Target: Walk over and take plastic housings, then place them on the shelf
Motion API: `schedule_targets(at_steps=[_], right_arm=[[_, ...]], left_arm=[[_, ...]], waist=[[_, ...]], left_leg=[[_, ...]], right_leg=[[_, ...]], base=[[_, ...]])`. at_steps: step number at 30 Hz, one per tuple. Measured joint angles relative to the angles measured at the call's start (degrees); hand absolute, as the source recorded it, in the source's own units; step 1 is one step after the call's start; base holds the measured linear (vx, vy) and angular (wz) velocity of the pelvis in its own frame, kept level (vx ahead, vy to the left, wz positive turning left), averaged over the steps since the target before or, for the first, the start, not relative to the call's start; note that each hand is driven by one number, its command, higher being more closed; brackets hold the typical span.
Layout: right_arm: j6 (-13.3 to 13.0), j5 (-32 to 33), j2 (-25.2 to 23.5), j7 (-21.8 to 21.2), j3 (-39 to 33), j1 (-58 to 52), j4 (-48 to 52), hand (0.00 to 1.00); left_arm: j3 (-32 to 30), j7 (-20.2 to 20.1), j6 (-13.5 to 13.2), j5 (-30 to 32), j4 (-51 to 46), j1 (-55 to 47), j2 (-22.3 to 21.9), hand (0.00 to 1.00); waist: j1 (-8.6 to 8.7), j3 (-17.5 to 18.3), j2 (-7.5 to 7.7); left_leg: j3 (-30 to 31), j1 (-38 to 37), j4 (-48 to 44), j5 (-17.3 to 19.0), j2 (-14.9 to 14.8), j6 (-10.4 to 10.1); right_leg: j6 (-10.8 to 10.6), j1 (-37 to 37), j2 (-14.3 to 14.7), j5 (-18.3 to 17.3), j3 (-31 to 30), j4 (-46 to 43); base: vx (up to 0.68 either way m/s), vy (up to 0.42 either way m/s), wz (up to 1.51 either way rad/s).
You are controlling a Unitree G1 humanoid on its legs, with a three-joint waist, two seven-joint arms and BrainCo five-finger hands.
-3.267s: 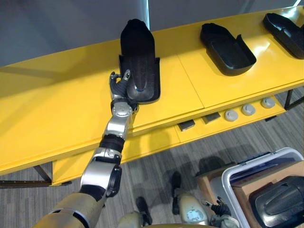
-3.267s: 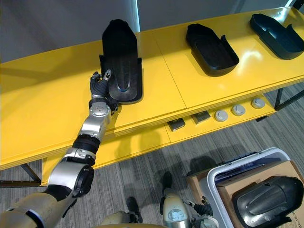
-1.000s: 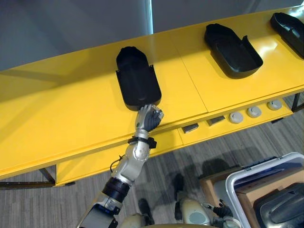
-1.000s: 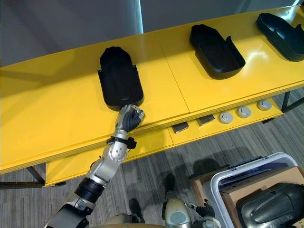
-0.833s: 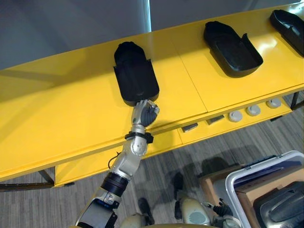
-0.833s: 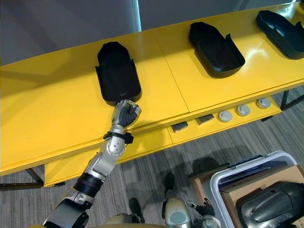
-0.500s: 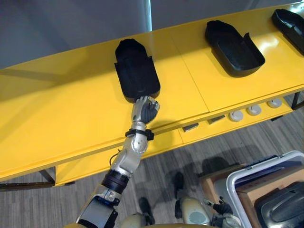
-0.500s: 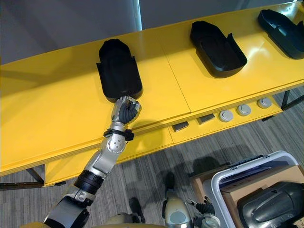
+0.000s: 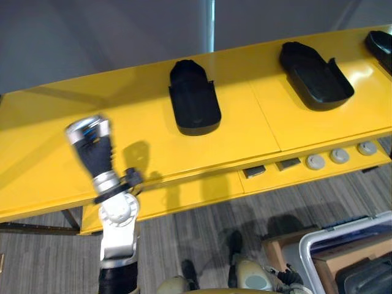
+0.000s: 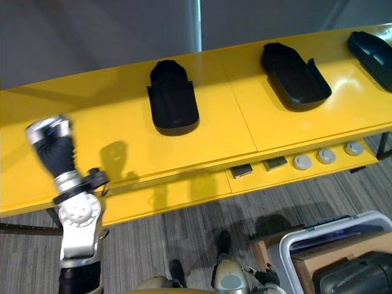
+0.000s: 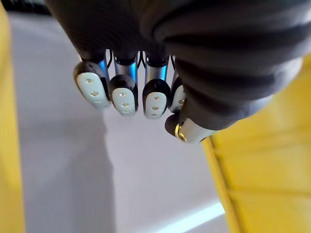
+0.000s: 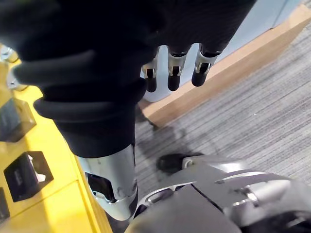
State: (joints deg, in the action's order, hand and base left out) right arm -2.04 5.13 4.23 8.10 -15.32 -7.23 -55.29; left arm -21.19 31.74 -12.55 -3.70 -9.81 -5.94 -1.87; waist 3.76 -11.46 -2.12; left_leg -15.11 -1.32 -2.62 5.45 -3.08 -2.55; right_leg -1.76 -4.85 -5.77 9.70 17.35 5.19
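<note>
Nearest me, at five o'clock in the head views, a grey bin (image 10: 304,240) is holding a cardboard box (image 10: 321,260), and a dark plastic housing (image 10: 358,277) is lying in that box. In its wrist view my right hand (image 12: 173,68) is hanging near the box's brown edge, fingers loose and carrying nothing. At eight o'clock I am holding my left hand (image 9: 93,150) up before the yellow shelf (image 9: 49,153). Its own wrist view is showing the fingers (image 11: 124,94) clenched inward on nothing, a detail the head views are not letting me read. Well apart from it, at twelve o'clock, the nearest shelf housing (image 9: 194,105) is sitting on the shelf. A second housing (image 9: 315,76) is lying at two o'clock, and a third housing (image 9: 381,44) beyond it.
</note>
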Motion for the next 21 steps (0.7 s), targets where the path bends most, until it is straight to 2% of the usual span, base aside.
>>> schedule_targets(at_steps=[1,2,4,5,6,7,9,13,16,21], right_arm=[[0.0,0.0,-0.3,0.6,0.1,0.0,0.3,0.00],[0.1,0.0,-0.5,0.7,0.1,-0.1,0.6,0.00],[0.2,0.0,-1.5,0.7,0.8,-0.2,3.6,0.00],[0.3,0.0,-1.7,0.7,1.0,-0.2,4.8,0.00],[0.4,-0.1,-2.4,0.7,1.3,-0.1,6.3,0.00],[0.5,-0.1,-3.6,0.5,2.5,-0.1,7.9,0.00],[0.9,-0.1,-4.9,0.5,2.7,-0.2,8.8,0.00],[0.9,-0.2,-4.9,0.5,2.5,-0.6,8.9,0.00],[0.9,-0.2,-4.2,0.6,2.0,-0.7,7.4,0.00],[1.0,-0.2,-3.7,0.6,1.8,-0.5,5.1,0.00]], left_arm=[[-2.1,0.5,0.6,-3.1,5.7,-1.2,-0.7,1.00],[-2.7,0.8,1.0,-4.5,8.5,-2.1,-1.2,0.00],[-3.8,-0.8,4.6,-6.8,17.7,-5.7,-2.3,0.00],[-4.0,-2.0,5.5,-6.9,20.5,-6.4,-2.3,0.00],[-4.2,-4.1,7.0,-6.8,24.9,-6.8,-2.2,0.00],[-4.2,-7.6,9.6,-6.2,32.9,-6.9,-2.2,0.00],[-3.8,-10.3,11.5,-5.0,41.5,-6.5,-2.2,0.00],[-2.9,-13.2,12.4,-2.5,50.5,-6.5,-2.2,0.00],[0.0,-14.6,12.3,0.5,53.2,-6.3,-1.7,0.00],[6.0,-16.7,12.3,3.5,55.5,-5.6,-0.7,0.00]], waist=[[-0.68,0.0,0.12],[-1.23,0.2,0.30],[-1.85,0.9,1.36],[-1.99,1.1,1.68],[-2.19,1.3,2.06],[-2.54,2.0,2.52],[-3.03,3.3,2.62],[-3.08,4.5,1.99],[-3.04,4.8,1.38],[-2.94,5.1,1.18]], left_leg=[[-0.1,-0.4,-0.2,0.0,-0.1,0.0],[-0.2,-0.7,-0.2,0.0,-0.1,0.0],[-0.7,-1.2,-0.3,0.3,-0.3,0.2],[-0.8,-1.2,-0.4,0.4,-0.4,0.4],[-0.8,-1.3,-0.5,0.4,-0.6,0.4],[-0.8,-1.7,-0.6,0.5,-0.8,0.3],[-0.9,-1.7,-0.5,0.5,-0.9,0.3],[-1.1,-2.5,-0.3,0.7,-1.0,0.0],[-1.1,-2.5,0.1,0.7,-1.0,-0.1],[-2.4,-3.4,0.8,0.8,-1.7,-0.7]], right_leg=[[0.0,0.7,0.0,-0.1,0.1,0.0],[0.0,1.0,-0.1,-0.2,0.1,0.0],[0.0,1.6,-0.3,-0.5,0.4,-0.2],[0.0,1.6,-0.3,-0.6,0.5,-0.4],[0.1,1.8,-0.3,-0.7,0.6,-0.6],[0.3,2.1,-0.2,-0.9,0.8,-0.9],[0.2,2.1,-0.2,-1.1,0.9,-1.0],[0.1,2.8,-0.1,-1.5,0.9,-1.0],[0.1,2.7,0.0,-1.5,0.8,-0.7],[0.2,2.7,1.3,-1.2,-0.9,0.4]], base=[[0.02,0.015,0.05],[0.01,0.032,0.06],[-0.02,0.038,0.05],[-0.03,0.016,0.05],[-0.04,0.000,0.04],[-0.04,-0.002,0.03],[-0.02,-0.002,0.02],[0.00,0.000,0.00],[0.00,0.000,0.00],[0.01,-0.022,-0.19]])
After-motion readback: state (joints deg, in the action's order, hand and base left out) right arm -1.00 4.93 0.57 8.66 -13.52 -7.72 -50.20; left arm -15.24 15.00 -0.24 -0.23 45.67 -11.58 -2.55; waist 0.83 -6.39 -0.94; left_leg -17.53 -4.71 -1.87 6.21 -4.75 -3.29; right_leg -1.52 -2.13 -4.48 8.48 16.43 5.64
